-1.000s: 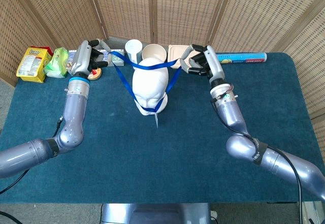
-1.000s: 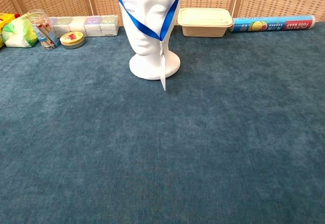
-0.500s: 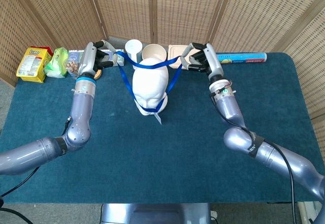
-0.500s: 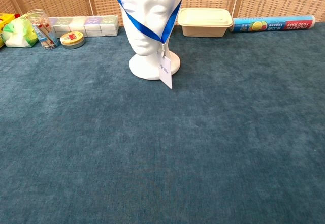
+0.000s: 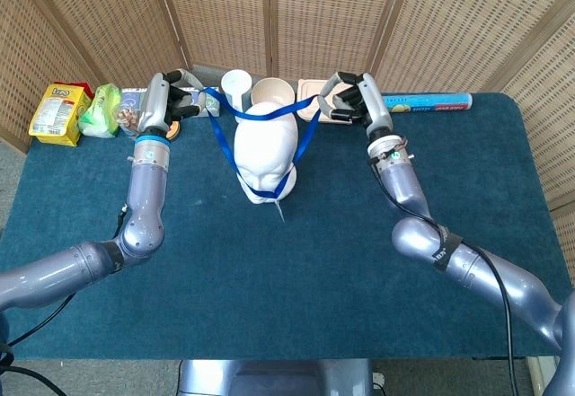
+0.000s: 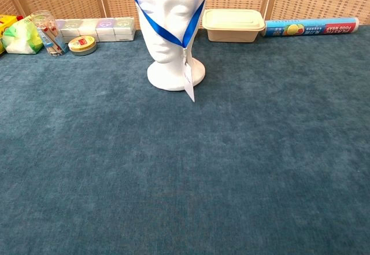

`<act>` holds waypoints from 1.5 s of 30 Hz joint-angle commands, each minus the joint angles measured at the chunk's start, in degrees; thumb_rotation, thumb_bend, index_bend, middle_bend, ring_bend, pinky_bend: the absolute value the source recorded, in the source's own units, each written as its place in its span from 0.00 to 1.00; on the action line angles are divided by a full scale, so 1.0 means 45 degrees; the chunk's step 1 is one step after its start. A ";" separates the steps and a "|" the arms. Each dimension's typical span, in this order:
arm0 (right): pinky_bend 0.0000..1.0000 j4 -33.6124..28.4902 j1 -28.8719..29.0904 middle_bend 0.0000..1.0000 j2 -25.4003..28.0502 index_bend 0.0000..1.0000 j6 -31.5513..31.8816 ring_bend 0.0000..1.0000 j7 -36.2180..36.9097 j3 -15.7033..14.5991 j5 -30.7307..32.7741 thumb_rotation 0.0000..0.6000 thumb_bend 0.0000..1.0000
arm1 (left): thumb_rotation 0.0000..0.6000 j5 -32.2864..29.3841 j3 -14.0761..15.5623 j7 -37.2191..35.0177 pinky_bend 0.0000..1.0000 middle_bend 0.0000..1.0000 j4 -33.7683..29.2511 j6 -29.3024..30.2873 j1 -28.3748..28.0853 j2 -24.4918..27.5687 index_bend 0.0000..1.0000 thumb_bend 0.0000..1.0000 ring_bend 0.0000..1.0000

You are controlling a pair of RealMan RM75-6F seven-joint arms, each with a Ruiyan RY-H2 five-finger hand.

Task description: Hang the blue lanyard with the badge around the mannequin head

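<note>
A white mannequin head (image 5: 263, 149) (image 6: 172, 29) stands upright at the middle back of the blue table. The blue lanyard (image 5: 259, 116) (image 6: 167, 32) is stretched across the top of the head, and its front hangs in a V across the face. The white badge (image 6: 188, 80) (image 5: 277, 209) dangles in front of the base. My left hand (image 5: 167, 104) holds the lanyard's left side beside the head. On the other side, my right hand (image 5: 350, 101) holds the strap. Neither hand shows in the chest view.
Behind the head stand a white cup (image 5: 235, 84), a beige bowl (image 5: 273, 92) and a lidded food box (image 6: 232, 24). A food wrap roll (image 6: 309, 26) lies at the back right. Snack packs (image 5: 59, 113), a jar (image 6: 48, 33), a tin (image 6: 82, 45) and a box row (image 6: 97, 28) line the back left.
Both hands have moved back and slightly inward, carrying the lanyard's loop further over the top of the head. The badge has swung in front of the base.
</note>
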 commanded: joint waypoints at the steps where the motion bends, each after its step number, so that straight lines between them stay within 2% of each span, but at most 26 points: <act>1: 1.00 0.0035 -0.0025 1.00 -0.0037 0.69 -0.0059 1.00 0.0235 0.0133 -0.0157 1.00 0.48 | 1.00 0.0308 -0.0054 -0.0276 1.00 1.00 0.0127 0.0067 0.0095 -0.0142 0.64 0.44 1.00; 11: 1.00 0.0534 0.0214 1.00 -0.0267 0.68 -0.0050 1.00 0.0057 0.0055 0.0066 1.00 0.48 | 1.00 0.0841 -0.0125 -0.0588 1.00 1.00 0.0627 0.0159 0.0193 -0.0501 0.64 0.43 1.00; 24: 1.00 0.1497 0.0582 1.00 -0.0562 0.65 -0.0606 1.00 -0.0405 -0.0196 0.0752 1.00 0.48 | 1.00 0.0888 0.0027 -0.0090 1.00 1.00 0.1184 -0.0036 0.0049 -0.0902 0.64 0.39 1.00; 45: 1.00 0.2138 0.0855 0.95 -0.0619 0.62 -0.1222 1.00 -0.1218 -0.0731 0.1445 1.00 0.46 | 1.00 0.1292 0.0138 0.0402 1.00 1.00 0.1844 0.0082 -0.0351 -0.1657 0.64 0.38 1.00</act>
